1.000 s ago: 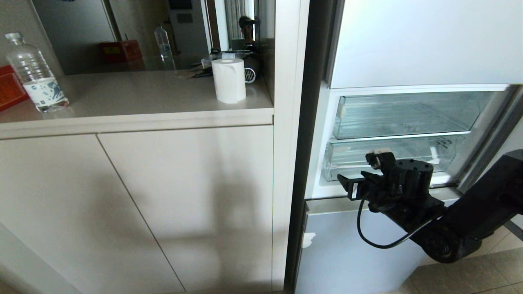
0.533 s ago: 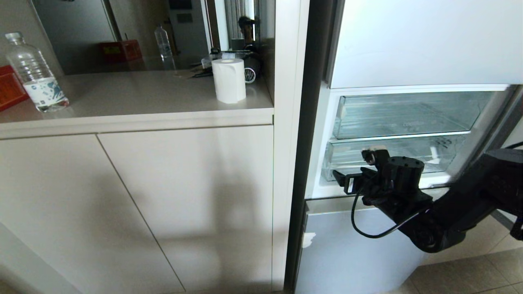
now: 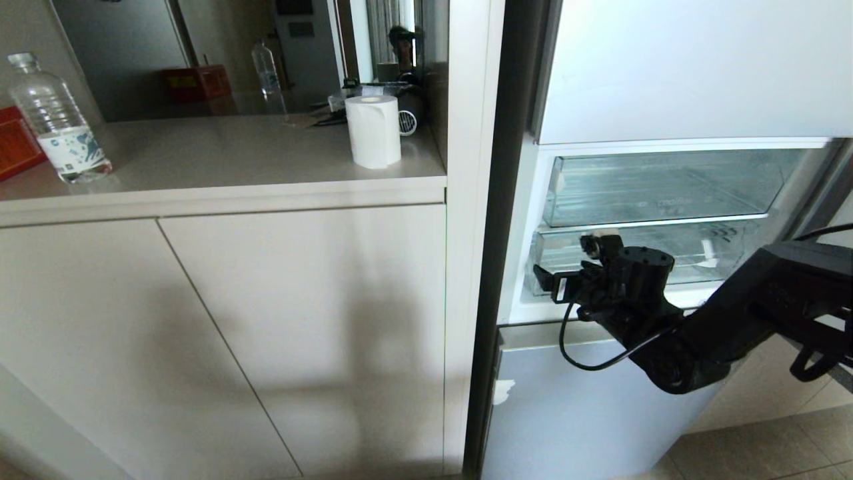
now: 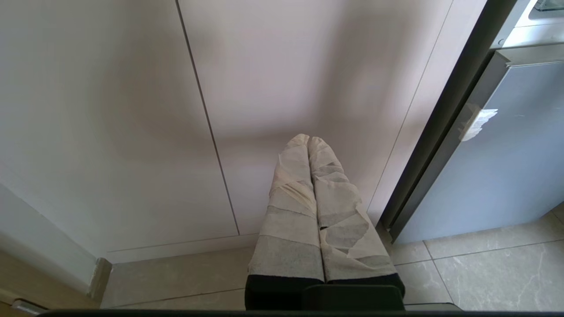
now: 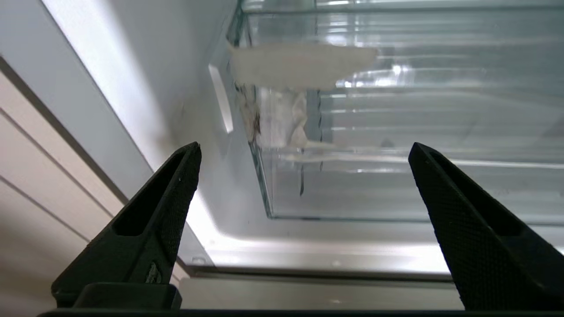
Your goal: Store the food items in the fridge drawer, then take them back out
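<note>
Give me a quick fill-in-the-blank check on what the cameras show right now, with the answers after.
1. The right tool is wide ___ and holds nothing.
2. It faces the clear fridge ___.
3. The left tool, near the cabinet doors, is ___.
4. On the counter stand a paper roll and a water ___.

Answers: open; drawer; shut; bottle

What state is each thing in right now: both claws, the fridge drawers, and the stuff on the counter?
Right claw: open, empty, in front of the lower clear drawer.
Left claw: shut, empty, parked facing the cabinet doors.
Lower clear drawer: pushed in, no food visible.
Upper clear bin: pushed in, looks empty.
Water bottle: upright, capped.
Paper roll: standing on end.
</note>
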{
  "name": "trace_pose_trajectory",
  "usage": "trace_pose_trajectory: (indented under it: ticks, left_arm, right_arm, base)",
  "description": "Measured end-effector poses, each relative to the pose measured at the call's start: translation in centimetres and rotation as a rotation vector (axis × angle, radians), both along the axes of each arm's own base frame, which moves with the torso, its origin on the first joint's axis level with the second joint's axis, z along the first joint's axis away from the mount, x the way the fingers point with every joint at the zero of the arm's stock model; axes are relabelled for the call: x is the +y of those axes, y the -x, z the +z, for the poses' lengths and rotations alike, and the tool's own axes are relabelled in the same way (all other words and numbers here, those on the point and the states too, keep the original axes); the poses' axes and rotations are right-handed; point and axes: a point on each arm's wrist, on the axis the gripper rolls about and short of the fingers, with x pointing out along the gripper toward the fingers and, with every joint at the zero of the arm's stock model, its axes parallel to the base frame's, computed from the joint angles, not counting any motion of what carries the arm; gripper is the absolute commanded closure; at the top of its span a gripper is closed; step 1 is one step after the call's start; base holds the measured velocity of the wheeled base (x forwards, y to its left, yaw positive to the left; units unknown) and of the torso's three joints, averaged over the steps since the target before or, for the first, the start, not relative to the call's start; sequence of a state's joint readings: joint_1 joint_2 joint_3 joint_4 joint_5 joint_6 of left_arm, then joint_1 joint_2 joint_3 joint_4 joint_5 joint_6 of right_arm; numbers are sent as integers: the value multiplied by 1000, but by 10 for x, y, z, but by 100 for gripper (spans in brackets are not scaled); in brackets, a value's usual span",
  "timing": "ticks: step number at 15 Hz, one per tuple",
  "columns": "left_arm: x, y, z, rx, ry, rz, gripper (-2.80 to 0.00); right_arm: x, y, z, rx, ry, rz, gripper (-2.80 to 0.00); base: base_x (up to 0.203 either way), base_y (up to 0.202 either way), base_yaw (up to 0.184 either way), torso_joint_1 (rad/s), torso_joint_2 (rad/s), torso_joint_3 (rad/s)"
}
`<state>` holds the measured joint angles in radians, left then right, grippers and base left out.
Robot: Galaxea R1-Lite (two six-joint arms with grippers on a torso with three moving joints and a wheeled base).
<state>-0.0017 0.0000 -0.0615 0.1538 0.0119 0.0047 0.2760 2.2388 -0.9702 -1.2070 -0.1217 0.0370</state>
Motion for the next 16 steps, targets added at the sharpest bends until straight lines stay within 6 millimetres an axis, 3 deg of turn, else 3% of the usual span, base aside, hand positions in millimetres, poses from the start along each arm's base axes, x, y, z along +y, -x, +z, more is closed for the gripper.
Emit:
trace_pose_trajectory:
  ticks: [16]
  left_arm:
    - [0, 0, 0, 0, 0, 0, 0]
  right_arm:
    - [5, -17, 9, -34, -46, -8, -280]
  base:
    - [0, 0, 0, 0, 0, 0]
